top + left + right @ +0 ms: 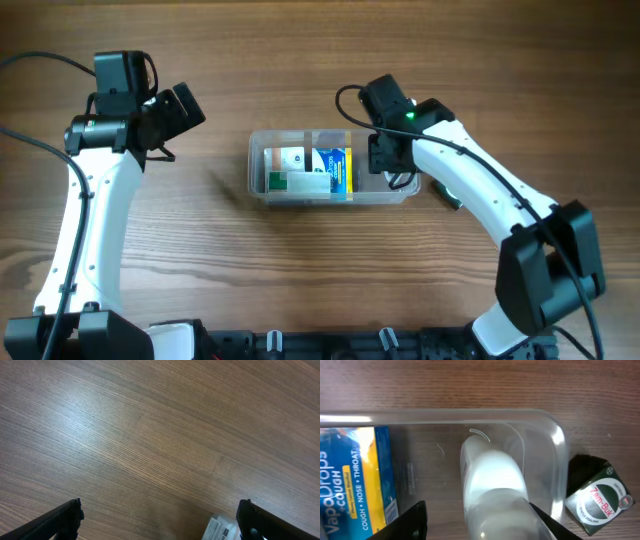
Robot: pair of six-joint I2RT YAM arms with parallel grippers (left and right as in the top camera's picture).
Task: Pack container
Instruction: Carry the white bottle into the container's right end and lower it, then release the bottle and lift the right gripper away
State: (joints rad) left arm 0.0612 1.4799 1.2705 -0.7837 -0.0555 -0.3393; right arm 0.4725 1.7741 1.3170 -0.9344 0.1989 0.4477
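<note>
The clear container point(330, 201) lies mid-table with a blue and yellow cough-drop box point(335, 168), a green and white box point(285, 165) and a white box point(305, 183) inside. In the right wrist view a white bottle point(492, 480) lies in the container's right end point(559, 445), beside the cough-drop box point(350, 480). My right gripper point(477, 510) straddles the bottle with its jaws open; a gap shows at the left finger. Overhead, the right gripper point(392, 160) hangs over that end. My left gripper point(185, 108) is open and empty, up left of the container.
A dark green Zam-Buk box point(597, 500) lies on the wood just outside the container's right wall, seen overhead as the Zam-Buk box point(447, 193) under the right arm. In the left wrist view the left gripper point(160, 510) faces bare wood, with a white label corner point(220, 529) low right.
</note>
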